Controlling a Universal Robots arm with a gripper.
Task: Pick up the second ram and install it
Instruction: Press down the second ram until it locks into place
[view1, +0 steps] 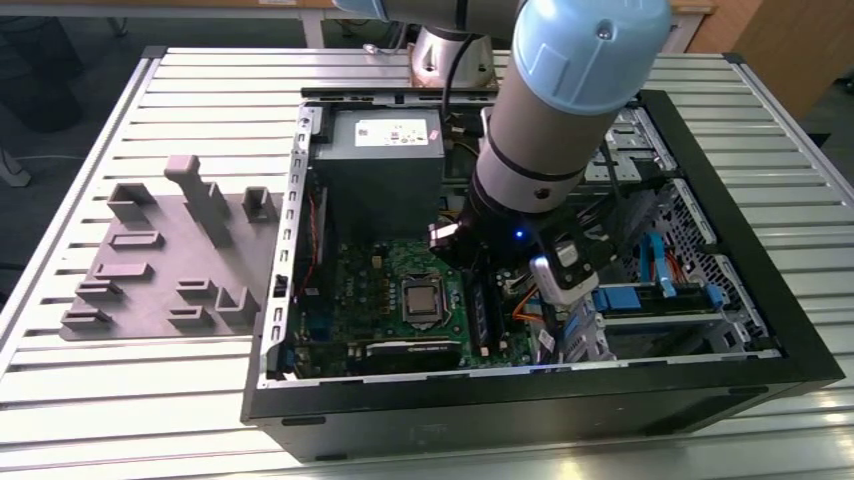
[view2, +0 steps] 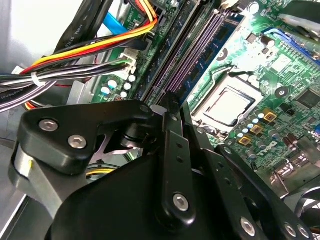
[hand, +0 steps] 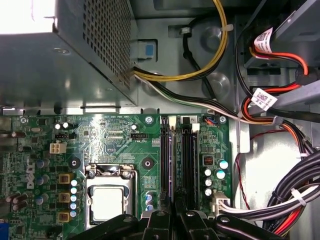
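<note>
The second ram (hand: 173, 165) is gripped edgewise by the closed end effector (hand: 173, 212), its length aligned along the slot (hand: 164, 155).

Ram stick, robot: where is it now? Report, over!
Gripper low inside the case, over the memory slots. Ram stick standing on edge in a slot, in line with gripper. Cable bundle off to the side, not blocking.
</note>
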